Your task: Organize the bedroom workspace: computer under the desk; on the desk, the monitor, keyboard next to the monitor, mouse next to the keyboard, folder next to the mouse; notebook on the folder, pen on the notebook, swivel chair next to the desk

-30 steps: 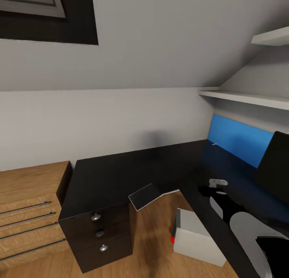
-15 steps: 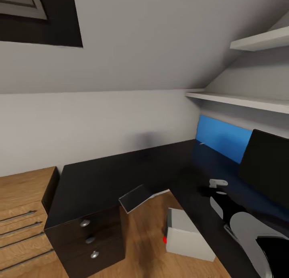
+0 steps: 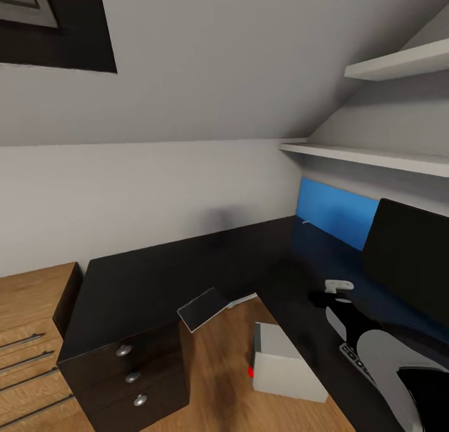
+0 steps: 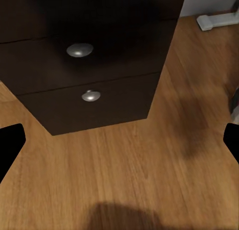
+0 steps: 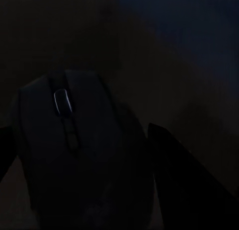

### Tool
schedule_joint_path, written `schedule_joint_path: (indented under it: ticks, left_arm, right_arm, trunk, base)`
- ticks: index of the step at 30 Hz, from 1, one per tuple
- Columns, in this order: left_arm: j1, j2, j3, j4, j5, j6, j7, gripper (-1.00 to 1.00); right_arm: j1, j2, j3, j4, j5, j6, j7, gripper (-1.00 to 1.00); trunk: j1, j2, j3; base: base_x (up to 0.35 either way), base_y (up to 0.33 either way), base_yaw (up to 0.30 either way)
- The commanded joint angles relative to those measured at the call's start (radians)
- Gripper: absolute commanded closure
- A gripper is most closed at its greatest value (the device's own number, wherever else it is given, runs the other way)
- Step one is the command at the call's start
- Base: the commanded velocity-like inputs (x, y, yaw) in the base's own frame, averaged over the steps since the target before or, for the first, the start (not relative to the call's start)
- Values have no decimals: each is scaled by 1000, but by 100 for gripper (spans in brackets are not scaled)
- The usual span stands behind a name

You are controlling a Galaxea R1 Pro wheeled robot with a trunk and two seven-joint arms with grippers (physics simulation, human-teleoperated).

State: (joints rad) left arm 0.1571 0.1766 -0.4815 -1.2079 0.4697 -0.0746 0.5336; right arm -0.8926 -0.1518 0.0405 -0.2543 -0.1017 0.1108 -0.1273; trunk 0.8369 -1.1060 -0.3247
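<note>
Between dark right jaws, rounded matte black mouse point(image 5: 74, 150) above glossy desk point(image 5: 199, 50)

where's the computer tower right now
In the head view the computer stands on the wood floor in the inner corner of the L-shaped desk, lower centre, its red light facing the drawers.

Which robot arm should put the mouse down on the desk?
Probably the right. The mouse already sits between the right gripper fingers, over the desk. The left gripper is open above the floor by the drawers.
</note>
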Motion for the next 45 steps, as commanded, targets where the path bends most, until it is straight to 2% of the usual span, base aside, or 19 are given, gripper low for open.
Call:
schedule_joint_path:
  ticks: [1,4,8,12,19,42,45]
  left_arm:
    - [-1,1,-3,-1,10,-8,5,-100]
    - [-1,1,-3,-1,10,-8,5,-100]
    - [-1,1,-3,-1,10,-8,5,-100]
    - [-1,1,-3,-1,10,-9,6,-100]
    - [-1,1,-3,-1,10,-9,6,-100]
    - [-1,1,-3,-2,10,-10,6,-100]
    - [-1,1,-4,-2,10,-10,6,-100]
  right_arm:
    - [0,0,6,-2,-13,14,-5,100]
    - [0,-1,4,-3,-15,68,-7,100]
    - [0,-4,1,-2,-14,86,-8,100]
    - [0,-6,0,-2,-14,91,-14,100]
    - [0,-9,-1,0,-14,92,-69,100]
    - [0,-11,-1,0,-13,133,-75,100]
    - [0,-11,-1,0,-13,133,-87,100]
  trunk:
    - [4,-8,-4]
    - [16,-29,-14]
    - [31,-57,-26]
    - [46,-85,-39]
    - [73,-134,-61]
    - [161,-295,-133]
    - [161,-295,-133]
  base:
    - [0,0,-2]
    - [0,0,-1]
    - [0,0,0]
    - [0,0,0]
    - [0,0,0]
    - [-45,0,0]
    - [-1,0,0]
